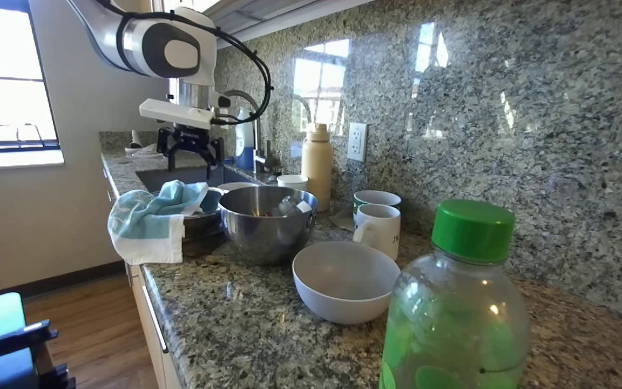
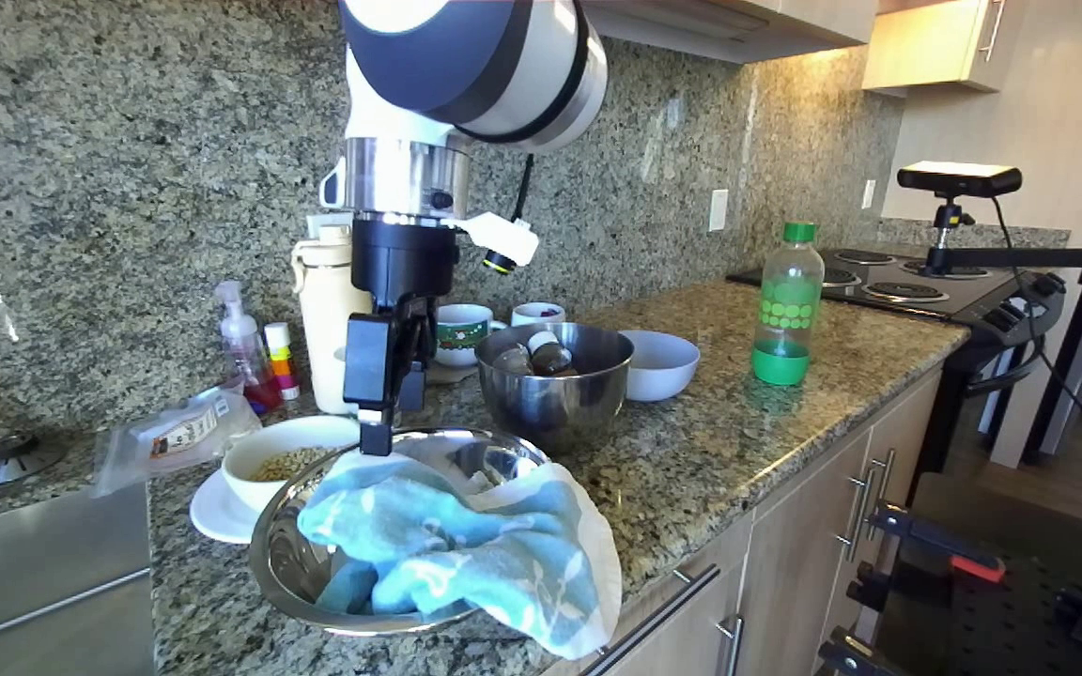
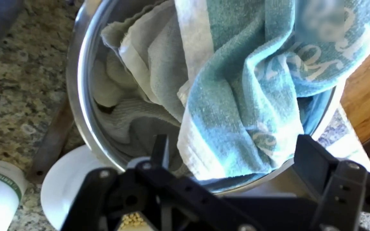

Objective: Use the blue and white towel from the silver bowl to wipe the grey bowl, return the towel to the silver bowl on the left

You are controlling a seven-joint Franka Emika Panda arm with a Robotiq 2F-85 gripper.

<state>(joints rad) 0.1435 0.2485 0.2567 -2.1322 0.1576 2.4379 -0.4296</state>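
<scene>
The blue and white towel lies bunched in the silver bowl, one side draping over the rim towards the counter's front edge. In an exterior view the towel covers much of that bowl. My gripper is open, its fingers on either side of the towel's near end in the wrist view, nothing gripped. It points down above the bowl's sink side in both exterior views, the gripper clear of the cloth in an exterior view. The grey bowl sits beyond the deep steel bowl and looks bare inside.
A deep steel bowl with small items stands between the two task bowls. Beside the silver bowl is a white bowl of grains on a saucer. Mugs, a tan bottle and a green-capped bottle stand around; the sink lies behind.
</scene>
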